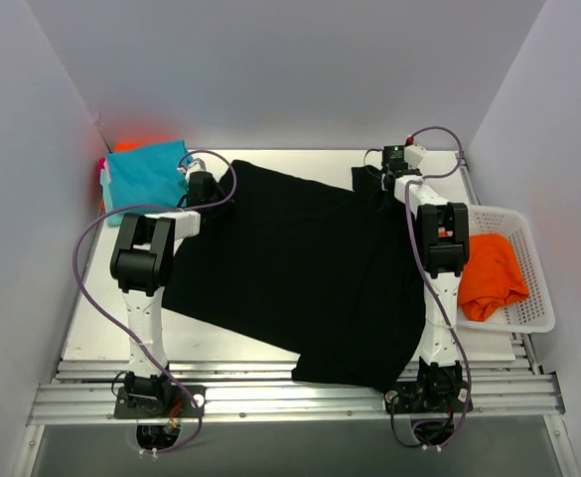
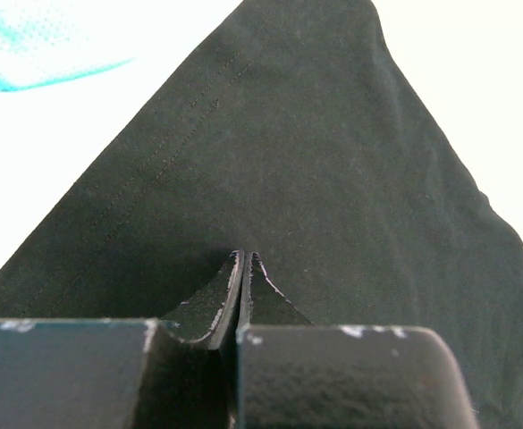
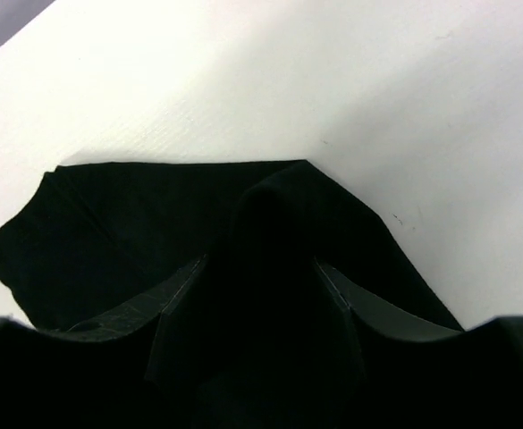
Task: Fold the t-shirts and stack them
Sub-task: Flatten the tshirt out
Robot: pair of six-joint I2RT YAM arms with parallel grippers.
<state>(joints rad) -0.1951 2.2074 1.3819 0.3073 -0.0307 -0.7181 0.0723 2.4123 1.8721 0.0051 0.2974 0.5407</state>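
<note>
A large black t-shirt lies spread over the middle of the table. My left gripper is over its back left corner. In the left wrist view its jaws are pressed together just above the flat black sleeve, with nothing seen between them. My right gripper is at the shirt's back right corner. In the right wrist view a raised fold of black cloth fills the gap between its fingers. A folded teal t-shirt lies at the back left on orange and pink cloth.
A white lattice basket stands at the right edge and holds a crumpled orange t-shirt. White walls close in the table on the left, back and right. Metal rails run along the near edge.
</note>
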